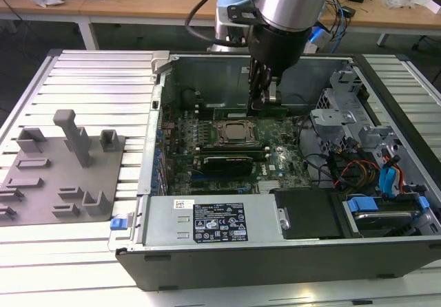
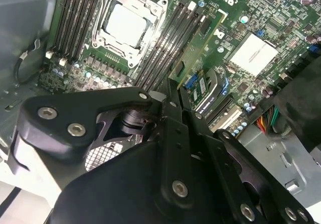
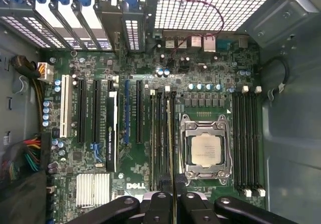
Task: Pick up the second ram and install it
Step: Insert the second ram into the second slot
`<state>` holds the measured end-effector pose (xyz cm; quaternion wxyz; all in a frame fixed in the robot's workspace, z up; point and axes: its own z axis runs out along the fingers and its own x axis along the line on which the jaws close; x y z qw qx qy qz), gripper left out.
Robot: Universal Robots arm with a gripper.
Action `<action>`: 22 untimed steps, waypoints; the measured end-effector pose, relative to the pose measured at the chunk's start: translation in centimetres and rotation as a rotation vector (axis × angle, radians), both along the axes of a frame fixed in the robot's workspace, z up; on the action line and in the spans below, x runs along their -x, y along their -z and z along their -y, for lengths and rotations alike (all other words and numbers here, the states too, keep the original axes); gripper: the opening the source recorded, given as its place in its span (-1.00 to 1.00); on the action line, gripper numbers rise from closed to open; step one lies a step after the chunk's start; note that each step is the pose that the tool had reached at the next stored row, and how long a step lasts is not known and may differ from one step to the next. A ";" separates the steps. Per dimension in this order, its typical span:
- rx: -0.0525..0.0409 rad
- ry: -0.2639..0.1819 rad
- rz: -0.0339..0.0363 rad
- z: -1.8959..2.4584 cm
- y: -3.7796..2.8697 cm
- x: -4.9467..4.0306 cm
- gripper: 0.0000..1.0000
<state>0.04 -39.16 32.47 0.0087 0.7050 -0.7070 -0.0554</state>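
The second ram (image 2: 198, 45) is a thin green stick, and my gripper (image 2: 176, 91) is shut on it. In the first wrist view the ram (image 3: 172, 143) shows edge-on, running from my gripper (image 3: 172, 204) along the black memory slots (image 3: 159, 138) right beside the CPU socket (image 3: 205, 148). Whether it sits in a slot or hangs just above cannot be told. In the exterior view my gripper (image 1: 265, 102) is low inside the open computer case, holding the green ram (image 1: 234, 112) just in front of the CPU socket (image 1: 233, 133).
More memory slots (image 3: 247, 143) lie on the socket's other side. A black rectangular card (image 1: 224, 162) stands in front of the socket. The case holds a power supply (image 1: 207, 221) and a drive cage with cables (image 1: 372, 169). A grey fixture plate (image 1: 62, 176) lies at the exterior view's left.
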 end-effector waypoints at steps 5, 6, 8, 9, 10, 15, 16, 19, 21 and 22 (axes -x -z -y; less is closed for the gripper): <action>-0.0002 0.000 0.0001 0.00 0.34 0.00 -0.73; -0.0001 0.000 0.0001 0.00 0.48 0.00 -0.73; -0.0001 0.000 0.0000 0.00 0.61 0.00 -0.73; -0.0002 0.000 0.0001 0.00 0.72 0.00 -0.73; 0.0000 0.000 0.0000 0.00 0.80 0.00 -0.73; -0.0001 0.000 0.0001 0.00 1.40 0.01 -0.73; 0.0000 0.000 0.0000 0.00 1.46 0.01 -0.73; -0.0001 0.000 0.0000 0.00 2.00 0.33 -0.73; -0.0002 0.000 0.0001 0.00 2.53 0.48 -0.73; -0.0001 0.000 0.0000 -0.01 2.78 0.49 -0.73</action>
